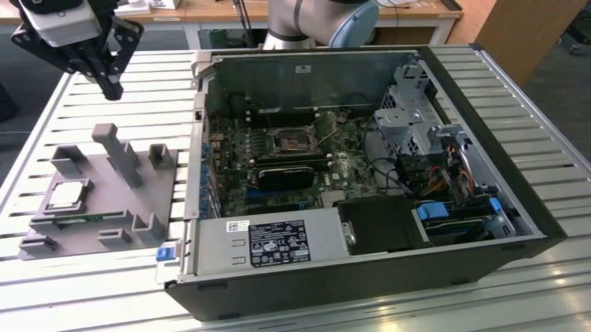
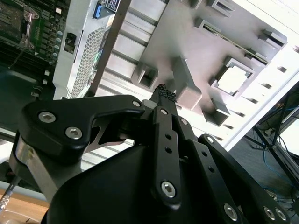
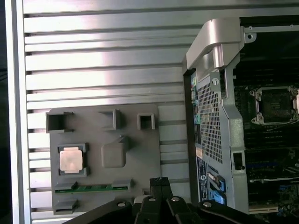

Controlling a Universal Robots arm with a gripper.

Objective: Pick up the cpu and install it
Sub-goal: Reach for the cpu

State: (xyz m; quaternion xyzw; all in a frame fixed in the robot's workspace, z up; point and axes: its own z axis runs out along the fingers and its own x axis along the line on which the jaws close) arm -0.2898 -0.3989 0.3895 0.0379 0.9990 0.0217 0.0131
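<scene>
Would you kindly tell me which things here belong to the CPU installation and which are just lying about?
Job: cpu, motherboard socket, gripper, grey holder the cpu sits in.
Lying about: memory stick, power supply, drive cage, cables.

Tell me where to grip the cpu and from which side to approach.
Take the cpu by two opposite edges, straight down from above: it lies flat, silver top up, nested in the grey holder, so no sideways approach looks open.

The black, bar-linked metal pincer [image 1: 112, 92] hangs point-down beneath its white wrist [image 1: 65, 24], fingertips [image 2: 163, 94] pressed together; the grey, blue-capped arm [image 1: 319, 21] stands further back.
</scene>
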